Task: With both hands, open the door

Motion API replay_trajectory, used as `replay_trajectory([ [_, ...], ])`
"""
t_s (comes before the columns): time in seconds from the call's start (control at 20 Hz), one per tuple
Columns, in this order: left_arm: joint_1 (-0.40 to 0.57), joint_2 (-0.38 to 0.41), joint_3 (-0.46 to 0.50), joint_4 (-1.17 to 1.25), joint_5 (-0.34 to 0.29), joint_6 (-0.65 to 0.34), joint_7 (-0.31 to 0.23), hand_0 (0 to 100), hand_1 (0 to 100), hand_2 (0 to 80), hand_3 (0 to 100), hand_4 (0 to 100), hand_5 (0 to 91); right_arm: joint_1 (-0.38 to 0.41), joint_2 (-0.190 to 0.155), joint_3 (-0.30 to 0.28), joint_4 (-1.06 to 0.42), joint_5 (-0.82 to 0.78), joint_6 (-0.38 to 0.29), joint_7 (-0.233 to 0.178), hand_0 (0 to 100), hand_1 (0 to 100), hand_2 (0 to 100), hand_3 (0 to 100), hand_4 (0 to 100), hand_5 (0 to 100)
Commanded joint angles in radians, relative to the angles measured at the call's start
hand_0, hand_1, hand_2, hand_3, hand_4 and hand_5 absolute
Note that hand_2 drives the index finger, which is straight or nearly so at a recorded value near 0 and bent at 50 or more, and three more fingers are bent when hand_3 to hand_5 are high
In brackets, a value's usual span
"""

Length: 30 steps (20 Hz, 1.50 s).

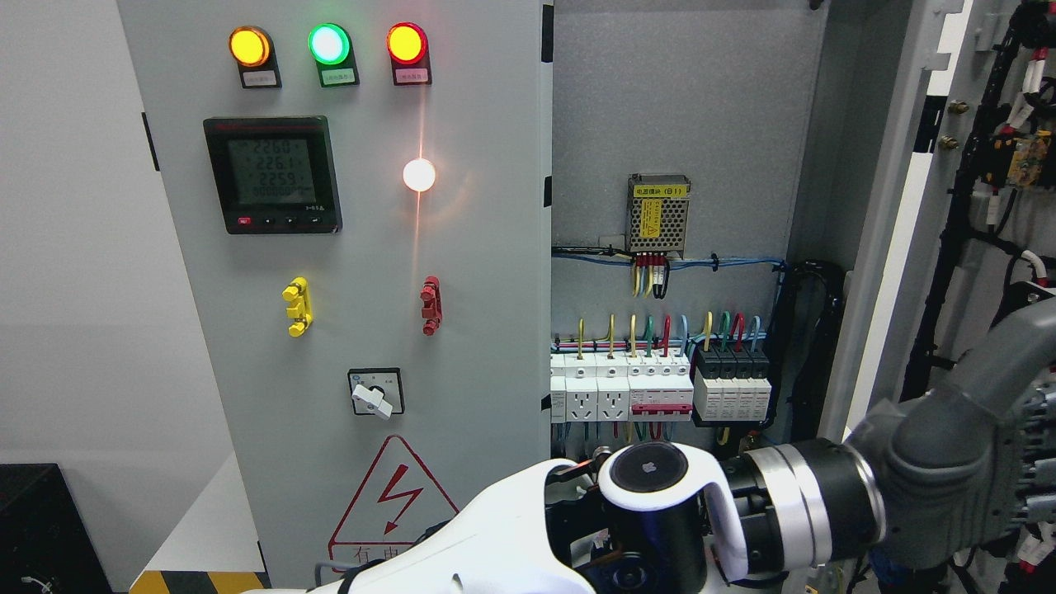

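Observation:
A grey electrical cabinet fills the view. Its left door (371,355) is closed and carries four lit lamps (328,44), a digital meter (272,174), a yellow handle (297,307), a red handle (430,304) and a rotary switch (375,393). The right door (899,231) stands open, swung out to the right, with wiring on its inner face. My left arm (932,462) crosses the bottom; its white forearm (503,528) runs down to the lower left and off the picture. Its grey hand shows at the right edge.
Inside the open half are a perforated power supply (658,214), a row of breakers and sockets (660,388) and coloured wires. A white wall (74,247) lies left of the cabinet. A black box (41,528) and a yellow-black floor stripe (198,582) are at lower left.

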Motion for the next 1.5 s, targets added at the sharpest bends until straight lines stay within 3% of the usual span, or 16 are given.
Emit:
replay_trajectory([
  [0.0, 0.066, 0.258, 0.037, -0.182, 0.021, -0.001, -0.010, 0, 0, 0.0, 0, 0, 0.0, 0.000, 0.000, 0.009, 0.000, 0.000, 0.001, -0.001, 19, 0, 0, 0, 0, 0],
  [0.25, 0.100, 0.444, 0.037, -0.283, 0.107, -0.012, -0.011, 0, 0, 0.0, 0, 0, 0.0, 0.000, 0.000, 0.009, 0.000, 0.000, 0.001, -0.001, 19, 0, 0, 0, 0, 0],
  [0.8, 0.462, 0.760, 0.035, -0.336, 0.094, -0.012, -0.019, 0, 0, 0.0, 0, 0, 0.0, 0.000, 0.000, 0.009, 0.000, 0.000, 0.001, -0.001, 19, 0, 0, 0, 0, 0],
  [1.0, 0.624, 0.838, 0.040, -0.325, 0.036, -0.015, -0.085, 0, 0, 0.0, 0, 0, 0.0, 0.000, 0.000, 0.009, 0.000, 0.000, 0.001, -0.001, 19, 0, 0, 0, 0, 0],
  [1.45, 1.095, 0.866, 0.152, -0.176, -0.148, -0.074, -0.089, 0, 0, 0.0, 0, 0, 0.0, 0.000, 0.000, 0.009, 0.000, 0.000, 0.001, -0.001, 19, 0, 0, 0, 0, 0],
])
